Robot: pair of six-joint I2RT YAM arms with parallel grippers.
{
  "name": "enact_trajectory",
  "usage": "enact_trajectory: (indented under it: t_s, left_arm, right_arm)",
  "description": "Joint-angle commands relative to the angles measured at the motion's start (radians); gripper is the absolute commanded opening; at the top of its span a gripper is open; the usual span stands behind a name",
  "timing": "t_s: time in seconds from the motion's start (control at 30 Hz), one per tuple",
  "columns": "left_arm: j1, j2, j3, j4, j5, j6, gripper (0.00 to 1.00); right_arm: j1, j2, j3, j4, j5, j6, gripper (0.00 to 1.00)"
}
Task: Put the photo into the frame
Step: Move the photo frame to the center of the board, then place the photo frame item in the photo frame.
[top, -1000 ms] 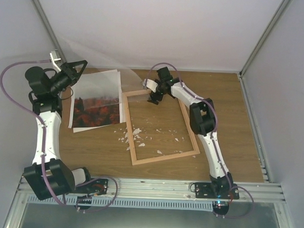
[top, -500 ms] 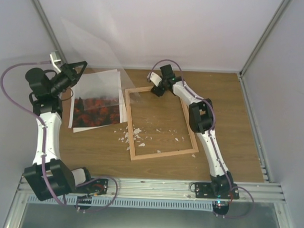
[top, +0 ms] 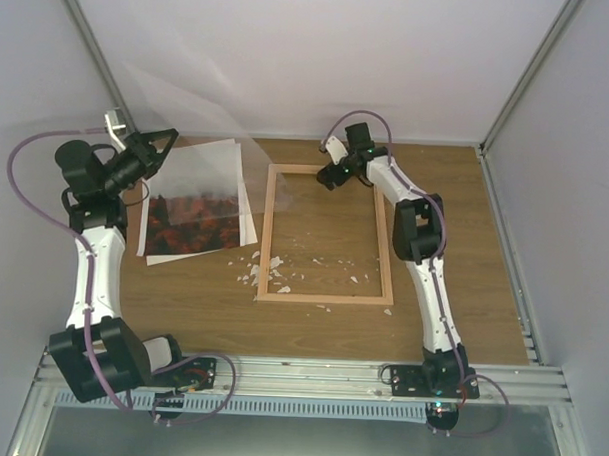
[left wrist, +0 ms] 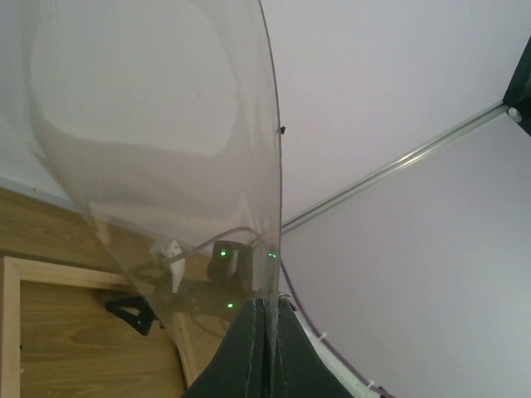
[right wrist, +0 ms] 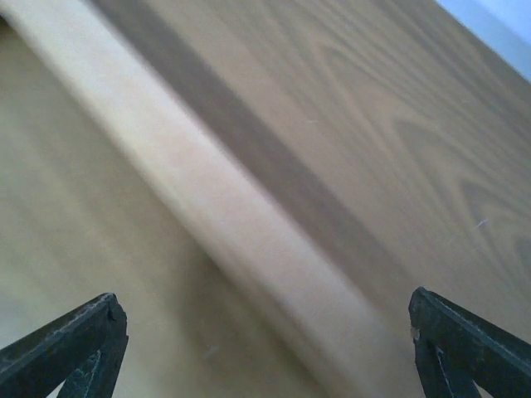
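At the lower middle of the top view, the frame (top: 322,300) lay flat on the table (top: 454,243), with small white scraps (top: 268,272) inside its lower left corner. Just beside its left rail, the photo (top: 190,224) lay face up on the table, not yet in the frame. Above the photo, at the upper left, the left jaws were clenched on the edge of a clear sheet (left wrist: 149,149). It was raised and curved, probably to keep it out of the way. Farthest, the right jaws stood released, astride the upper rail of the frame, perhaps to set it straight. The photo was well apart from them.
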Motion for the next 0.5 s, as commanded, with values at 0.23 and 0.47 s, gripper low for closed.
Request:
enact_trajectory:
  t_s: [0.23,0.47]
  left_arm:
    - [-0.196,-0.024,-0.015,0.027,0.063,0.112,0.0]
    - [-0.424,0.027,-0.014,0.135,0.05,0.126,0.0]
  right_arm:
    - [-0.241,-0.511,-0.35,-0.176,-0.445,0.132,0.95]
    - [-0.443,-0.624,-0.591,-0.294,-0.887,0.261,0.91]
